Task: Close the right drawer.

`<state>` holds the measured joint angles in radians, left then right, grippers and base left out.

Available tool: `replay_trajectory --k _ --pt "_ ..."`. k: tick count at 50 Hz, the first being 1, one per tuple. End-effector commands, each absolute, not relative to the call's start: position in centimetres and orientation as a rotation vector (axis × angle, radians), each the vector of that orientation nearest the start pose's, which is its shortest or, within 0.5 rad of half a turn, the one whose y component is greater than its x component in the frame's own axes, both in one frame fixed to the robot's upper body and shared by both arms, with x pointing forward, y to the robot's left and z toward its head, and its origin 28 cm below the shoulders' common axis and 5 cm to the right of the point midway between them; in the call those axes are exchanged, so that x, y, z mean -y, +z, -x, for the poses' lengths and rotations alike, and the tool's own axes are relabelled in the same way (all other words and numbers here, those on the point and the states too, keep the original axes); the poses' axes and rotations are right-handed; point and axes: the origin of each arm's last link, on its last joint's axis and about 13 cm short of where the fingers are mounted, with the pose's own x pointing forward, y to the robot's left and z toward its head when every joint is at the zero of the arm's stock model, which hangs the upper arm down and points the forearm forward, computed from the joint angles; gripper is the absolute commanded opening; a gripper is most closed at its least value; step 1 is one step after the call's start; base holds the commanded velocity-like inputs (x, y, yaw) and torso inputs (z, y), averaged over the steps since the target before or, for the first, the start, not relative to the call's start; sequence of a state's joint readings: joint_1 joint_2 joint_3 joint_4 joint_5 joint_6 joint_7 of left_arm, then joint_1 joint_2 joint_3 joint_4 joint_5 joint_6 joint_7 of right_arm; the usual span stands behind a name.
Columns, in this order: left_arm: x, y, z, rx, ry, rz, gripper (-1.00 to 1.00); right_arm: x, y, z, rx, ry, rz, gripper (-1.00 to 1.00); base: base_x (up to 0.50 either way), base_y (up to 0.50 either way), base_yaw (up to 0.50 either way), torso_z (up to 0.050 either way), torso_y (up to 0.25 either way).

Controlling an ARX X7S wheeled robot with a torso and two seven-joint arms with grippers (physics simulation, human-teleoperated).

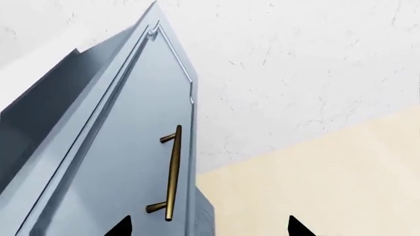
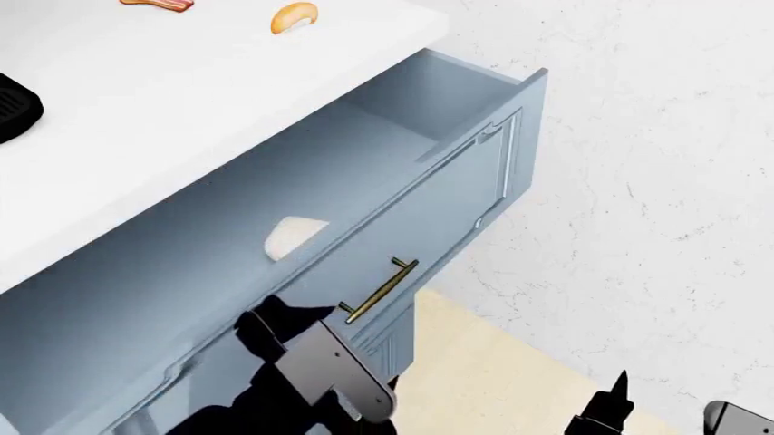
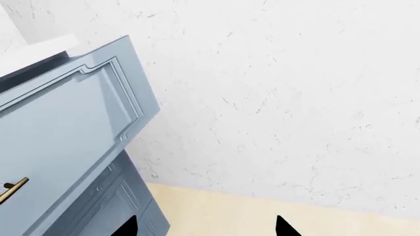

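Right drawer (image 2: 400, 204) pulled far out; its brass handle (image 2: 380, 290) just ahead of left claw (image 1: 208, 227), tips spread, nothing held. Right claw (image 3: 204, 227) farther, also released.

The right drawer (image 2: 400, 172) stands pulled far out from under the counter (image 2: 181, 100), its front panel jutting into the room. The left gripper (image 2: 285, 331) sits just beside the brass handle (image 2: 381, 290), its fingertips spread wide in the left wrist view. Beyond the drawer's far corner, open floor (image 2: 508, 381) and bare wall (image 2: 653, 163) leave free passage. The right gripper (image 2: 617, 399) hangs there, well apart from the drawer.
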<state>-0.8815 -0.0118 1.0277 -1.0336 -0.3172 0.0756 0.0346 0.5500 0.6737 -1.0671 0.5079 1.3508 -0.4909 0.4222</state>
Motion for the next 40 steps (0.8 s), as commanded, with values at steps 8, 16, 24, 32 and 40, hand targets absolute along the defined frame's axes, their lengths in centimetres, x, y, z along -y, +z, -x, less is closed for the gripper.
replay_trajectory --k 8,16,24,32,40 --pt "-14.3 3.4 -35.6 -0.200 -0.573 -0.475 1.00 19.2 2.0 -27.3 -0.164 -0.250 -0.286 1.00 0.00 0.00 0.00 0.000 0.000" --pt "-14.8 3.1 -35.6 -0.226 -0.550 -0.435 1.00 19.1 2.0 -27.3 -0.165 -0.249 -0.288 1.00 0.00 0.00 0.00 0.000 0.000" --pt "-15.2 2.5 -35.5 -0.263 -0.537 -0.388 1.00 19.1 1.9 -27.4 -0.168 -0.251 -0.288 1.00 0.00 0.00 0.00 0.000 0.000" --pt "-15.8 2.5 -35.7 -0.276 -0.499 -0.355 1.00 19.1 1.8 -27.3 -0.174 -0.249 -0.283 1.00 0.00 0.00 0.00 0.000 0.000" --pt "-16.5 2.6 -36.0 -0.275 -0.462 -0.339 1.00 19.0 1.7 -27.3 -0.178 -0.248 -0.275 1.00 0.00 0.00 0.00 0.000 0.000"
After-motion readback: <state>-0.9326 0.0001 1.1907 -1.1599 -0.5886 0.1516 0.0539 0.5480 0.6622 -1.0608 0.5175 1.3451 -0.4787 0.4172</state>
